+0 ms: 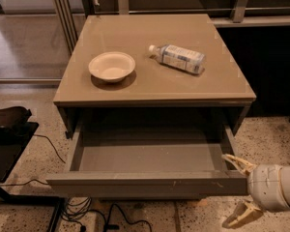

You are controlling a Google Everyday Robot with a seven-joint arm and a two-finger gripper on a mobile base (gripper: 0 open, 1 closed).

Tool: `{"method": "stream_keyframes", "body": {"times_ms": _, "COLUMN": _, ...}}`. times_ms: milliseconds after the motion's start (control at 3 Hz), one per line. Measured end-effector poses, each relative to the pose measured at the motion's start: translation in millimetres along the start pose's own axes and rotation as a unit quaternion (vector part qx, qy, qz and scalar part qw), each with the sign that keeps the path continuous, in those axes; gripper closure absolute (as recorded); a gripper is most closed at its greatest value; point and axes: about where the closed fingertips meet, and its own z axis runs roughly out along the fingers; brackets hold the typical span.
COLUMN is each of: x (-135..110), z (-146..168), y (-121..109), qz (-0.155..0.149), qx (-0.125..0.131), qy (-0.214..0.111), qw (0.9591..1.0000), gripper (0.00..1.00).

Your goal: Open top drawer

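Two pale fingers (240,165) of the gripper (229,190) stick out from its round white body at the bottom right. They are spread wide apart, one up and one down, and they hold nothing. The top drawer (145,183) is open and sticks far out from the cabinet (150,93) toward the camera. Its inside is grey and has nothing in it.

The right end of the drawer's flat front sits between the two fingers. The upper finger reaches over the top right corner of the drawer, by its side wall. The lower finger hangs below the front, over the speckled floor (275,139). It is hard to tell if either finger really touches the drawer.

On top of the cabinet sits a white bowl (111,66) on the left. A plastic bottle (180,58) lies on its side to the right of the bowl, well apart from it. Dark cables (111,216) lie on the floor under the drawer.
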Motion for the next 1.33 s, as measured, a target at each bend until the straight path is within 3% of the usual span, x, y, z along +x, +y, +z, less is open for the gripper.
{"method": "stream_keyframes", "body": {"times_ms": 333, "x": 0, "z": -1, "y": 1, "qz": 0.001, "qx": 0.0, "qy": 0.001, "qw": 1.0, "gripper": 0.0}}
{"method": "stream_keyframes", "body": {"times_ms": 667, "x": -1, "z": 16, "y": -6, "qz": -0.005, "qx": -0.005, "qy": 0.006, "qw": 1.0, "gripper": 0.0}}
{"method": "stream_keyframes", "body": {"times_ms": 1000, "x": 5, "z": 51, "y": -13, "qz": 0.003, "qx": -0.024, "qy": 0.011, "qw": 0.9996, "gripper": 0.0}}
{"method": "stream_keyframes", "body": {"times_ms": 1333, "x": 3, "z": 52, "y": -13, "qz": 0.001, "qx": -0.026, "qy": 0.009, "qw": 0.9996, "gripper": 0.0}}
